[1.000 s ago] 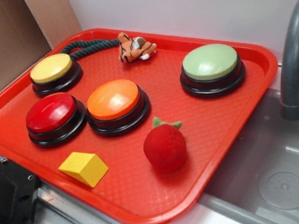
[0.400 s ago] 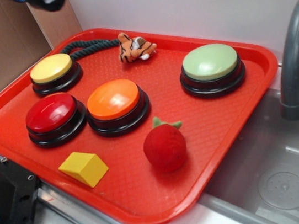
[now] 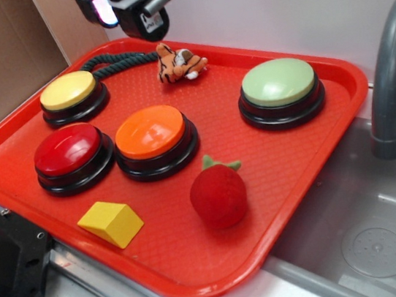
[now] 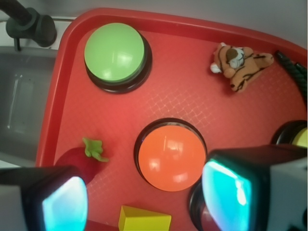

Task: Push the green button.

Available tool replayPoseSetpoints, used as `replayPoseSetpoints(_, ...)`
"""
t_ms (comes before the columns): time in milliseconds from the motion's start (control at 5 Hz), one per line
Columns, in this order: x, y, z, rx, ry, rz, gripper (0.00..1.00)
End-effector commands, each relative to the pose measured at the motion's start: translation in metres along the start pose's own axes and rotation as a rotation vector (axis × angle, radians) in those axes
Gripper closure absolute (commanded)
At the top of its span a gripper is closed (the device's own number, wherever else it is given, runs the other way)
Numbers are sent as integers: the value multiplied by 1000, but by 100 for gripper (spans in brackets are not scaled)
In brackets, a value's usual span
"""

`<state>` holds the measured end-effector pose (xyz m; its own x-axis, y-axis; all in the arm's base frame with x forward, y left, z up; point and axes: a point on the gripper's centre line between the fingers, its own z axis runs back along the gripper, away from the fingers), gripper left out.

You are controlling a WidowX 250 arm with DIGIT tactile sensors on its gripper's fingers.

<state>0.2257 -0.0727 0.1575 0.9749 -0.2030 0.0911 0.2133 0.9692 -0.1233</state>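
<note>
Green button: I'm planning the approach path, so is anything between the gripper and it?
Nothing visible blocks it. The gripper hangs high above the red plastic tray's back edge; the pale green domed button sits uncovered, with the small plush tiger low beside the route.

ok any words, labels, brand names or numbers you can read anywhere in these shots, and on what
None can be read in either view.
The green button, orange button, yellow button and red button have plain tops.
The red tray, yellow block, plush strawberry and toy tiger carry no text.
The gripper shows only glowing pads, no lettering.
</note>
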Motion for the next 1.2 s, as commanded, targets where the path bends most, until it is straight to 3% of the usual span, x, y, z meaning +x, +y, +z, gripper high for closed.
replayPoseSetpoints(0, 3, -6, 9, -9, -39, -4, 0)
replayPoseSetpoints(200, 23, -13, -8, -4, -152, -128, 0)
replayPoseSetpoints(400, 43, -24, -26, -1, -162, -136, 0)
replayPoseSetpoints(600, 54, -30, -42, -1, -111, -80, 0)
replayPoseSetpoints(1000, 90, -31, -70, 32, -111, 3, 0)
